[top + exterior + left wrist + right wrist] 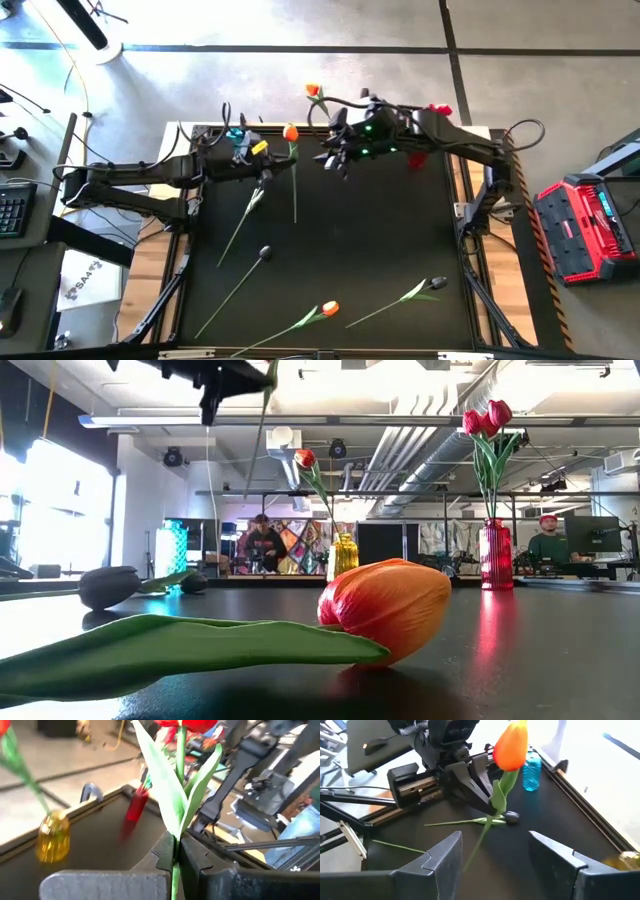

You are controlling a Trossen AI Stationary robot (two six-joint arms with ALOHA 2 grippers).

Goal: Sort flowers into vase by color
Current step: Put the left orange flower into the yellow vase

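Note:
My left gripper (266, 178) (176, 847) hangs above the table's left-centre, shut on a tulip with an orange head (290, 132) (511, 746). My right gripper (335, 155) (495, 860) is open, facing that flower from the right. The stem's lower end (472, 860) reaches toward the gap between its fingers, touching neither. At the far edge stand a yellow vase (345, 555) with one red-orange tulip and a red vase (495, 555) with red tulips. On the table lie three black tulips (265, 252) (437, 284) and an orange one (328, 309) (385, 605). My left gripper pinches the tulip's stem (175, 851) between its two fingers, just below the leaves, with the fingers across the stem. It comes from the table's left, slanting down. The flower is lifted clear, head up and tilted, and its lower stem sticks out beneath the fingers.
A blue bottle (532, 770) stands near the table's far left corner. A raised rim (90, 805) runs round the black table. A red tool case (590, 225) sits off the right side. People sit in the room beyond (262, 545).

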